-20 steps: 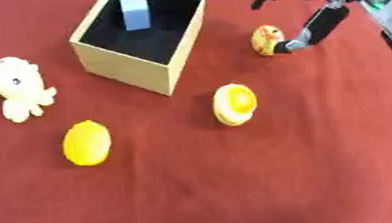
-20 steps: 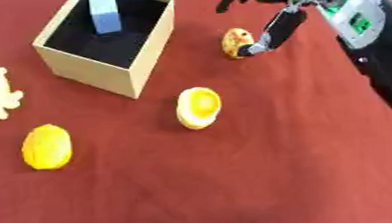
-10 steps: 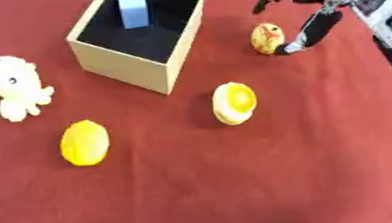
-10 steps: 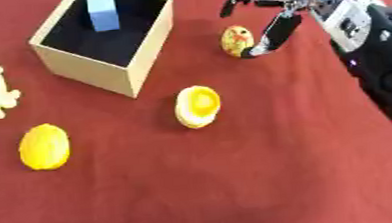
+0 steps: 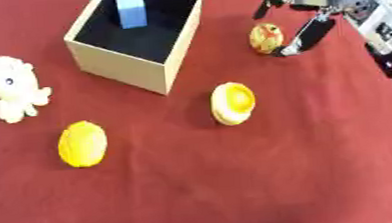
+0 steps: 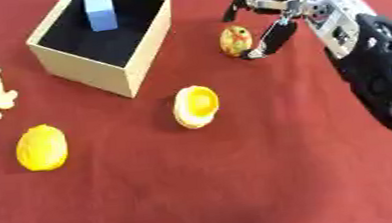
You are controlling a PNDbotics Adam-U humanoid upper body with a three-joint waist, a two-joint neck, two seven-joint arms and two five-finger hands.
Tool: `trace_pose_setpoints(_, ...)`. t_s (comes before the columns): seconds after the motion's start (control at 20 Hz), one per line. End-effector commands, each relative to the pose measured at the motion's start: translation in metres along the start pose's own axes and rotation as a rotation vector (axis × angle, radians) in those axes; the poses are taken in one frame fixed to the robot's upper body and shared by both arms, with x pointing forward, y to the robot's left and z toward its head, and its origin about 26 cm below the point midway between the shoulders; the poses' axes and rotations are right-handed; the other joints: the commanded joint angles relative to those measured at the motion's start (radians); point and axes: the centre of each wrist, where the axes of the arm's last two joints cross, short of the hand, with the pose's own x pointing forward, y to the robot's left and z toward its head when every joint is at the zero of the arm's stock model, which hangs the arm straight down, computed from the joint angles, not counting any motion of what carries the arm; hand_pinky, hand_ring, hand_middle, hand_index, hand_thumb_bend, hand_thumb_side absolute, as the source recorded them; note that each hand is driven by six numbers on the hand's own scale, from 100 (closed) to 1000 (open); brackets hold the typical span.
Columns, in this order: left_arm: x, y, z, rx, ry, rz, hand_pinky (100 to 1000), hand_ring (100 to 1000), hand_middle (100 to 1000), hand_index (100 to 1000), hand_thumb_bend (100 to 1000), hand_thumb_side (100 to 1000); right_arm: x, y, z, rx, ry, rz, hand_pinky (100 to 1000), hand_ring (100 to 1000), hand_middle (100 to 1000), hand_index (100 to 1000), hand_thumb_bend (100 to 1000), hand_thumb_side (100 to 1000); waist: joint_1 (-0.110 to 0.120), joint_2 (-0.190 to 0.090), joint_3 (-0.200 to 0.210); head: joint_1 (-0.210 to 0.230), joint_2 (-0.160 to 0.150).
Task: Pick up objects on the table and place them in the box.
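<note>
Since last frame my right hand (image 6: 279,11) has closed in on one small yellow-orange ball (image 5: 266,38) — fingers spread, cupped around it, not pinching. Box (image 5: 170,40) holds one blue block (image 5: 128,8); three yellow toys on red surface (image 5: 240,180).

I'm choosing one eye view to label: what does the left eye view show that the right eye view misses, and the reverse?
Only the left eye view shows the whole pale yellow plush octopus; the right crops it at the edge. Only the right eye view shows more of the black forearm. Both share the open cardboard box holding a blue block, the yellow lemon-shaped toy, the yellow round toy, the small orange-yellow toy and the right hand beside it.
</note>
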Motion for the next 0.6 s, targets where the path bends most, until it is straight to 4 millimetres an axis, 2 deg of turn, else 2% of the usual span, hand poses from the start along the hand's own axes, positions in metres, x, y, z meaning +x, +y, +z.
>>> trace_pose_setpoints(0.05, 0.0052, 0.0020, -0.0055, -0.001, -0.024, 0.000, 770, 764, 804, 899, 317, 712, -0.0055, -0.0105, 0.0059, -0.030, 0.023, 0.021, 859, 922, 729, 806, 420, 157, 0.006, -0.019, 0.000, -0.001, -0.010)
trace_pose_setpoints(0.2, 0.0052, 0.0019, -0.0054, -0.002, -0.022, 0.000, 770, 764, 805, 899, 317, 712, -0.0054, -0.0089, 0.0054, -0.049, 0.020, 0.020, 851, 907, 692, 779, 412, 143, 0.006, -0.018, 0.000, -0.001, -0.008)
trace_pose_setpoints(0.4, 0.0051, 0.0017, -0.0051, -0.003, -0.019, 0.001, 770, 764, 805, 899, 316, 713, -0.0049, -0.0084, 0.0051, -0.089, 0.018, 0.016, 838, 873, 623, 724, 353, 100, 0.007, -0.018, -0.001, -0.001, -0.008)
trace_pose_setpoints(0.45, 0.0051, 0.0017, -0.0051, -0.003, -0.019, 0.002, 770, 764, 805, 899, 315, 714, -0.0051, -0.0080, 0.0051, -0.098, 0.020, 0.013, 831, 858, 602, 705, 302, 100, 0.007, -0.019, -0.001, -0.001, -0.008)
trace_pose_setpoints(0.6, 0.0050, 0.0017, -0.0049, -0.004, -0.018, 0.002, 770, 765, 805, 899, 314, 714, -0.0056, -0.0066, 0.0053, -0.122, 0.024, 0.000, 822, 837, 575, 681, 248, 100, 0.007, -0.019, -0.002, -0.001, -0.008)
